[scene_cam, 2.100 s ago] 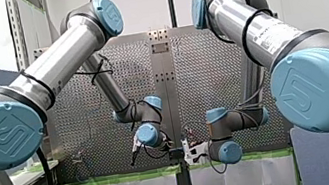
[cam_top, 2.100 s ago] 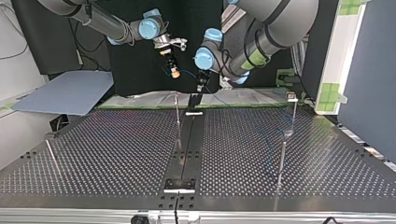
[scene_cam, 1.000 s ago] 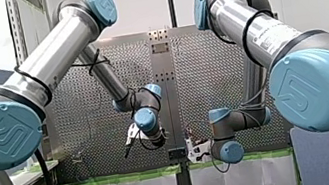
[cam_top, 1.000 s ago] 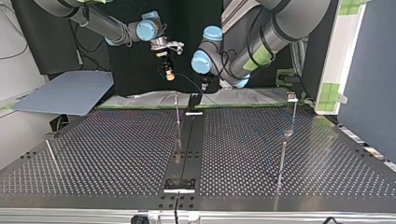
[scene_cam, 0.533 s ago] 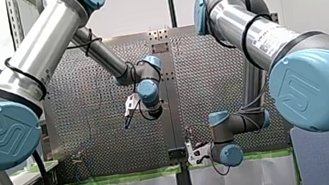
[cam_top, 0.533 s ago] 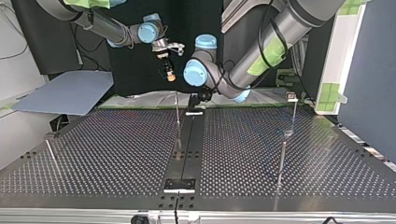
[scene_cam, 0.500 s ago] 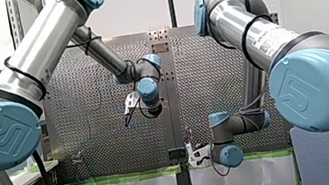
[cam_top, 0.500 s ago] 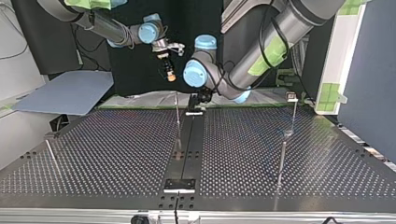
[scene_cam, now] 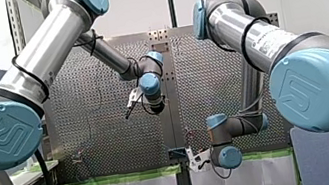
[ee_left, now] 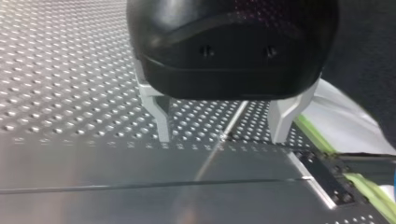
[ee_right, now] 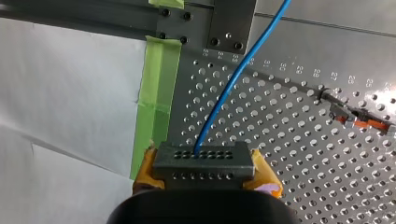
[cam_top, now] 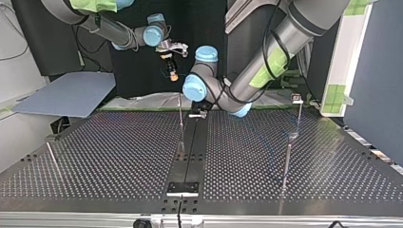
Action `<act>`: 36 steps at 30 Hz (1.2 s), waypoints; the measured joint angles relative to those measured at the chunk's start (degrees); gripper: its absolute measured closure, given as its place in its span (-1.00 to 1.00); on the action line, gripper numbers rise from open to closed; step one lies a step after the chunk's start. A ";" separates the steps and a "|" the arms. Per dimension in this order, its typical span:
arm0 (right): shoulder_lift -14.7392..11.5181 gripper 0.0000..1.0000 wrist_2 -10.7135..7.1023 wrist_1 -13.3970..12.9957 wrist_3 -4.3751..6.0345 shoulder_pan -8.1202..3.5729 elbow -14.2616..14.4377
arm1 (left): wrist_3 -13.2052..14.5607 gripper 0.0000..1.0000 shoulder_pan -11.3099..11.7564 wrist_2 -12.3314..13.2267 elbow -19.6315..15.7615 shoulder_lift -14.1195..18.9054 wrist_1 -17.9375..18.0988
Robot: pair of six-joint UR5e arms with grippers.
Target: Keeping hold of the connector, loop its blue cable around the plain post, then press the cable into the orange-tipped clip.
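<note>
In the front view, my left tool (scene_cam: 129, 109) hangs over the middle of the perforated tabletop (scene_cam: 85, 85), pointing downward. My right tool (scene_cam: 195, 158) sits low by the strip of green tape (scene_cam: 116, 179). I cannot tell how either tool's fingers stand from here.

In the top view, my right tool (cam_top: 174, 75) is held low beyond the tabletop's far edge, yellow-tipped end down. My left tool (cam_top: 201, 107) is higher up, just beside the plain post (cam_top: 181, 121).

In the left wrist view, the metal fingers (ee_left: 159, 116) stand wide apart with nothing gripped. A thin rod (ee_left: 233, 122) shows in the gap ahead of them.

In the right wrist view, the yellow pads (ee_right: 145, 170) clamp the dark connector (ee_right: 204, 161). The blue cable (ee_right: 233, 79) leaves the connector's face and runs across the tabletop towards a black plate (ee_right: 231, 23). The orange-tipped clip (ee_right: 359, 119) is well apart from the cable.
</note>
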 joint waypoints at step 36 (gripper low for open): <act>-0.03 1.00 2.01 0.68 -2.52 2.47 -1.11 | 3.81 -1.00 2.18 1.72 1.32 -5.35 -19.98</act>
